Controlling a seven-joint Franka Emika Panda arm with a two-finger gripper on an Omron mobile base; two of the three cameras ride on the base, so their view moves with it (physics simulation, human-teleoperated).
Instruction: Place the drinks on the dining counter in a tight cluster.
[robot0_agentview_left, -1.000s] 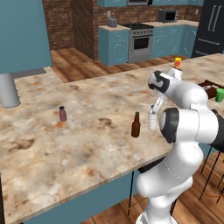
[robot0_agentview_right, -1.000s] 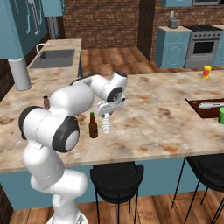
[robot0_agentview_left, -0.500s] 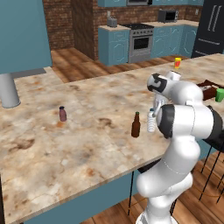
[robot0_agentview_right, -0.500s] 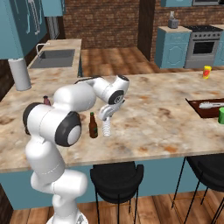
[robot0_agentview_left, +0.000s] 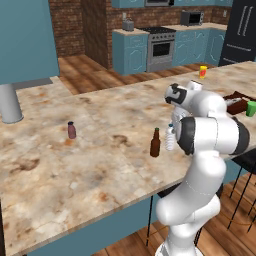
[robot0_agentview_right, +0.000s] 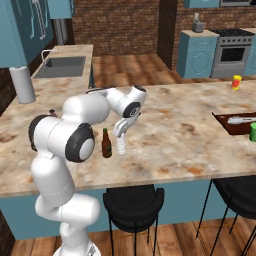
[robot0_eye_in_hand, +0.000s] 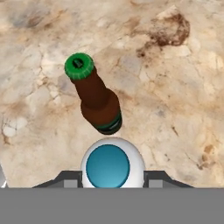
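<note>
My gripper (robot0_agentview_right: 121, 134) is shut on the pale water bottle (robot0_agentview_right: 122, 147), held upright right beside the brown bottle with the green cap (robot0_agentview_right: 106, 144) on the dining counter (robot0_agentview_right: 190, 145). In the hand view the water bottle's blue cap (robot0_eye_in_hand: 108, 166) sits between my fingers, and the brown bottle (robot0_eye_in_hand: 97, 100) stands just beyond it with a narrow gap. From the left base view the water bottle (robot0_agentview_left: 170, 138) is right of the brown bottle (robot0_agentview_left: 155, 143). The maroon bottle (robot0_agentview_left: 72, 130) stands alone far to the left on the counter (robot0_agentview_left: 100, 170).
A dark tray (robot0_agentview_right: 235, 120), a green cup (robot0_agentview_right: 253, 131) and a small yellow-and-red container (robot0_agentview_right: 236, 82) sit at the counter's right end. A grey cylinder (robot0_agentview_left: 9, 102) stands at the far left. Black stools (robot0_agentview_right: 134, 202) are under the front edge.
My gripper has brought the water bottle slightly lower and closer to the brown bottle. The brown bottle and the maroon bottle have not moved.
</note>
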